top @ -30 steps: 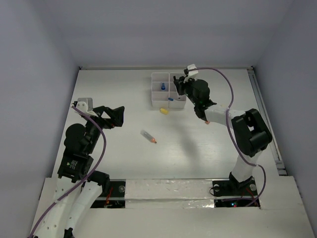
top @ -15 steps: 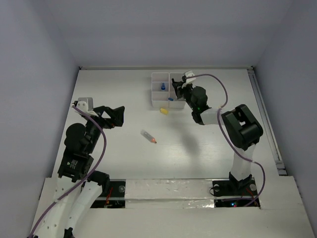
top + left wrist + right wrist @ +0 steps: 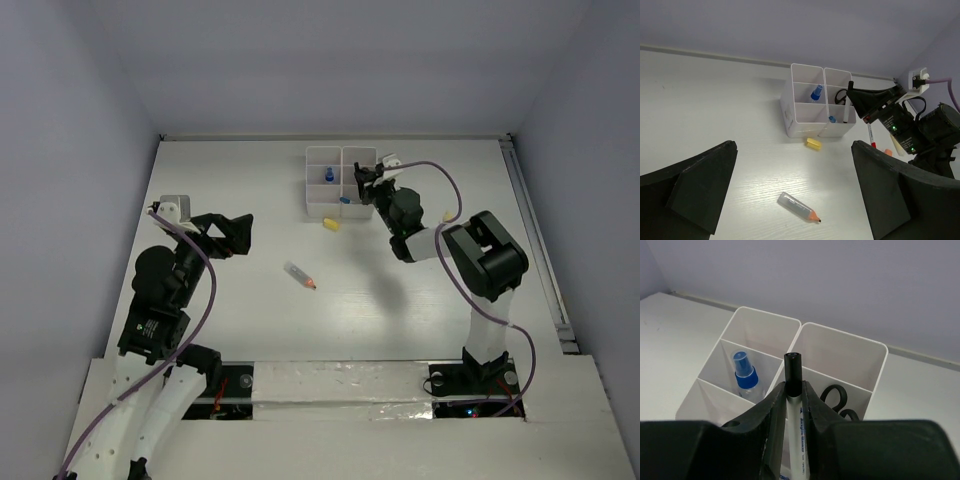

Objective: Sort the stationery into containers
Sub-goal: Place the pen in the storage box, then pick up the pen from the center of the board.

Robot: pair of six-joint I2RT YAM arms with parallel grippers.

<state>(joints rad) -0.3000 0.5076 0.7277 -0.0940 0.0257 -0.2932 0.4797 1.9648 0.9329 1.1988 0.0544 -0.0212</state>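
My right claw (image 3: 793, 392) grips a black-capped pen (image 3: 792, 367) upright at the organiser tray (image 3: 845, 335); I should lower it straight, then let go. Left claw (image 3: 236, 234) gapes.

Blue lettering runs lengthwise along the white barrel of the black-capped pen (image 3: 796, 421), a little below the cap, as seen from the right wrist. The first letter looks like a capital "A". The rest is too blurred to read.
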